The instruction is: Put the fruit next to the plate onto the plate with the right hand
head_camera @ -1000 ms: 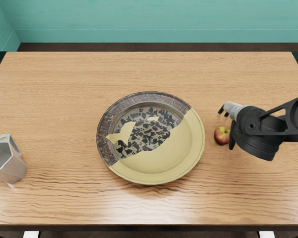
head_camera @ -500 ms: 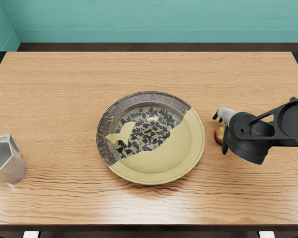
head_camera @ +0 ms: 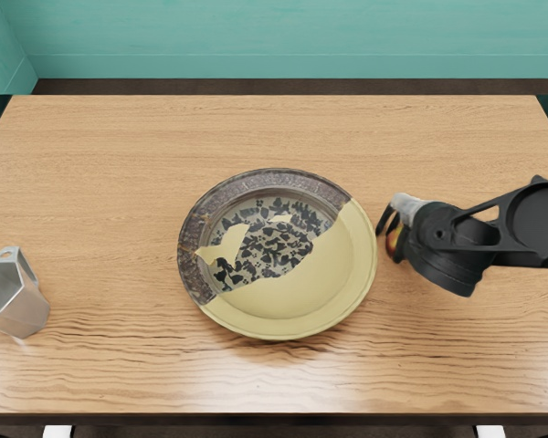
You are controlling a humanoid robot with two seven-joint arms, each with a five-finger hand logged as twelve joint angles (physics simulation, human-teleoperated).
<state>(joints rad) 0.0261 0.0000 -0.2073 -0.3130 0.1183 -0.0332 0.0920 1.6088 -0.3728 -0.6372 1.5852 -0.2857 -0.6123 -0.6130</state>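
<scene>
Just right of the plate (head_camera: 362, 274), the right hand (head_camera: 402, 228) curls round the mostly hidden fruit (head_camera: 393, 240), its axis unreadable.

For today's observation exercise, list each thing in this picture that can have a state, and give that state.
apple: right of the plate, not on it, mostly hidden by the hand.
plate: flat on the table, no fruit on it.
right hand: at the apple; grasp not visible.
metal cup: standing at the table's left edge.

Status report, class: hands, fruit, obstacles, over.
Right hand over fruit, grip unclear. Fruit beside plate, not on it. Metal cup at left edge. Nothing between fruit and plate.
</scene>
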